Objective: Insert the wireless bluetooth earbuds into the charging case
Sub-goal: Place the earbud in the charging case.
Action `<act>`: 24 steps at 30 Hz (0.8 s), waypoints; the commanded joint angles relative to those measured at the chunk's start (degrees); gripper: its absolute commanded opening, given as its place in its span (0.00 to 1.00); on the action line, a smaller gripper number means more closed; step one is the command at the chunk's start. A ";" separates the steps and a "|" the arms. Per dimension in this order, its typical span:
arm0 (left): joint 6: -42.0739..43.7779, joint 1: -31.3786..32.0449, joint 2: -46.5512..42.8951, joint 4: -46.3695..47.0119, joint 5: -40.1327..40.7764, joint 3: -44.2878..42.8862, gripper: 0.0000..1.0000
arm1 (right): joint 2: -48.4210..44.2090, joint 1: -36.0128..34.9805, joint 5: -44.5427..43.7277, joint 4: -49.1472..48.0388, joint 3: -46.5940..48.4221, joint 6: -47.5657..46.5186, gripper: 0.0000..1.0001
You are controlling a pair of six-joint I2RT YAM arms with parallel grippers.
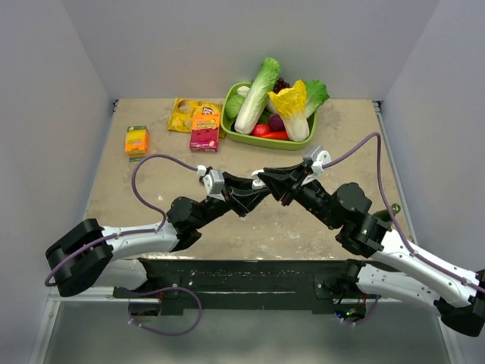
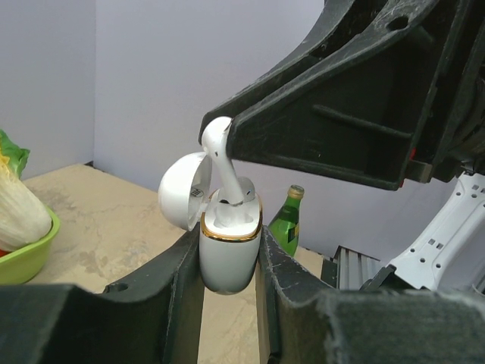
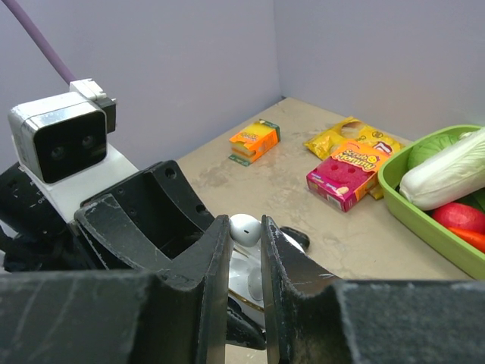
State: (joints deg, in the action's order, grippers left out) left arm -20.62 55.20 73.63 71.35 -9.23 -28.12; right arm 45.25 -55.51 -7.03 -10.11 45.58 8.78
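One small white stemmed plastic earbud [image 2: 220, 159] partly entered into the glossy white rounded charging case [image 2: 230, 246].
Left hand [image 2: 229, 277] clamps the case upright with its lid open; right hand [image 3: 245, 236] pinches the bud's head. The stem looks tilted, so it could jam on the rim, or a hard push could slide the case down.

Your left arm [image 1: 144, 239] and right arm [image 1: 409, 254] both bend at the elbow and reach inward until the grippers meet tip to tip. Your left gripper [image 2: 229, 246] clamps the charging case [image 2: 227, 262] between its fingers. Your right gripper [image 3: 245, 227] comes in just above it, jaws pinching an earbud [image 3: 244, 230].
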 commanded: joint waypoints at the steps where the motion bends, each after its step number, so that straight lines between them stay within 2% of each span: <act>1: -1.17 0.17 0.38 2.04 -1.22 -2.99 0.00 | -0.43 -0.30 -2.29 -5.18 -0.93 -1.39 0.00; 24: -0.65 0.17 -0.24 1.42 -0.17 -3.61 0.00 | -1.22 -1.27 -2.20 -2.02 -2.69 -1.04 0.00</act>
State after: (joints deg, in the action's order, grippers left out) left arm -21.47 55.20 74.04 69.43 -9.76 -29.06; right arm 45.19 -56.36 -8.23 -11.92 43.59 8.29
